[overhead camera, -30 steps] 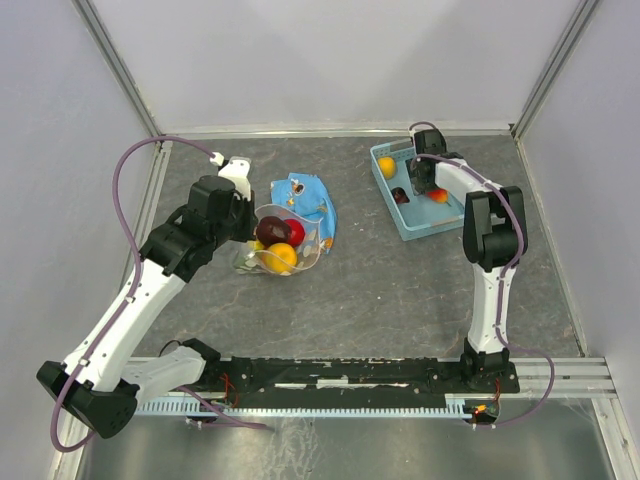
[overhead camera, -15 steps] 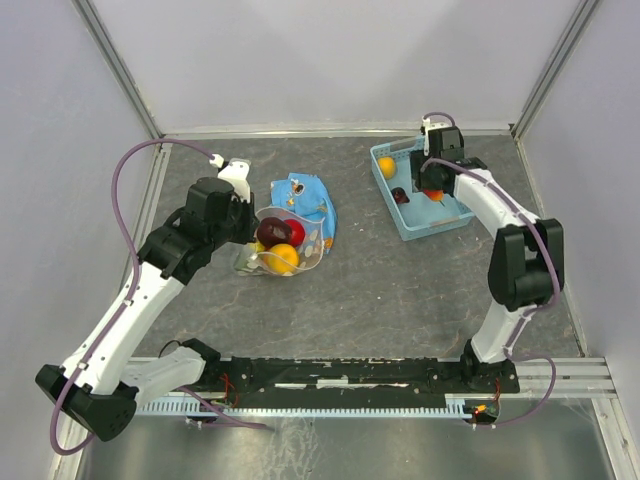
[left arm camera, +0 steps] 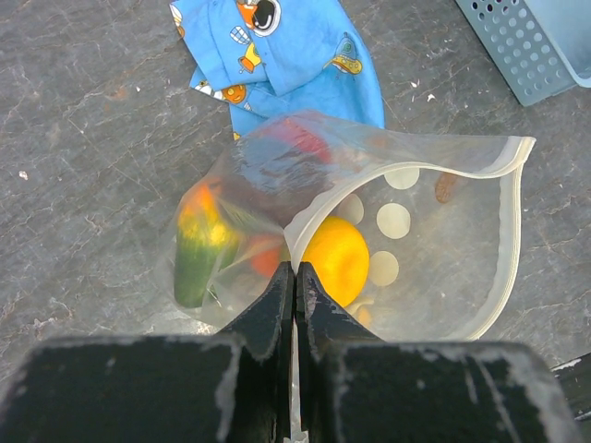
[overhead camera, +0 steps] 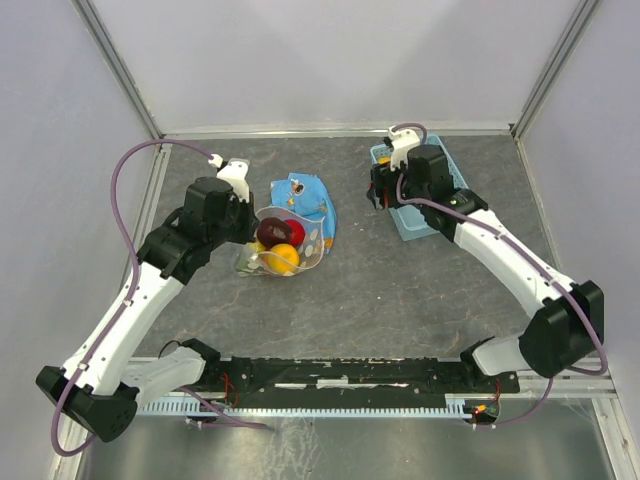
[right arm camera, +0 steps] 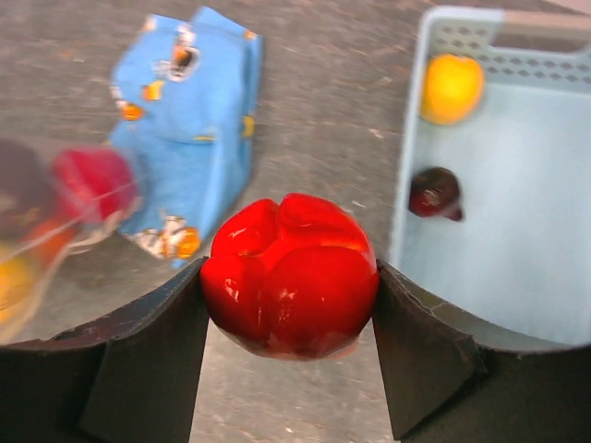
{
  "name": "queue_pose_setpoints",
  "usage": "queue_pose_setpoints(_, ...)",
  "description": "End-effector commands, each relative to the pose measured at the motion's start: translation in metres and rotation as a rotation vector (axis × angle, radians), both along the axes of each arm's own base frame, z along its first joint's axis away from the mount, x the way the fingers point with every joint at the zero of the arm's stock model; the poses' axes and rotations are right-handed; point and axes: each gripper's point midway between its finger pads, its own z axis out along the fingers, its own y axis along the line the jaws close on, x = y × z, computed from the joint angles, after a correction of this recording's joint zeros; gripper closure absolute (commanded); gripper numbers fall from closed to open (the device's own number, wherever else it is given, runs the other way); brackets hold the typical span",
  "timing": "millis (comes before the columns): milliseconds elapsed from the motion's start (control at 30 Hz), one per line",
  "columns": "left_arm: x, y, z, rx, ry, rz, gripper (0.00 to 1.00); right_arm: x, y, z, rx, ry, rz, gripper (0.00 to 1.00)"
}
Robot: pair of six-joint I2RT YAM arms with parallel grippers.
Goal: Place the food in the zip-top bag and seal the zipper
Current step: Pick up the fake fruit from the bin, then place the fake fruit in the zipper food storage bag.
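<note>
Grey table (overhead camera: 380,290), fruits (left arm camera: 337,258) in zip-top bag (left arm camera: 443,268), two in basket (right arm camera: 554,231).

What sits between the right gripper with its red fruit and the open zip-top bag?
The blue patterned cloth, then bare grey table; the right wrist view shows it between the red fruit in the right gripper and the zip-top bag.

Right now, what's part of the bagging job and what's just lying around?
Job: bag, pinched in left gripper; red fruit in right gripper; yellow fruit and dark fruit in the basket; orange fruit already bagged.
Lying about: blue cloth.
</note>
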Motion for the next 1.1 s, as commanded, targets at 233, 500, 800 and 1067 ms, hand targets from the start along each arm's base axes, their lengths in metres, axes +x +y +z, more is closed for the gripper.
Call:
queue_pose_setpoints(233, 0.009, -0.006, 0.014, -0.017, -0.070, -0.039, 0.97, -0.065, 0.091, 0.079, 0.275, -0.226, 0.317, 0.55)
queue_pose_setpoints(500, 0.009, -0.008, 0.011, -0.026, -0.058, -0.051, 0.97, -0.108, 0.141, 0.118, 0.478, -0.335, 0.477, 0.55)
queue_pose_setpoints(800, 0.008, -0.010, 0.012, -0.039, -0.061, -0.066, 0.97, -0.128, 0.193, 0.128, 0.640, -0.383, 0.554, 0.55)
queue_pose_setpoints(1067, 0.006, -0.011, 0.014, -0.046, -0.066, -0.071, 0.97, -0.129, 0.225, 0.089, 0.572, -0.376, 0.622, 0.55)
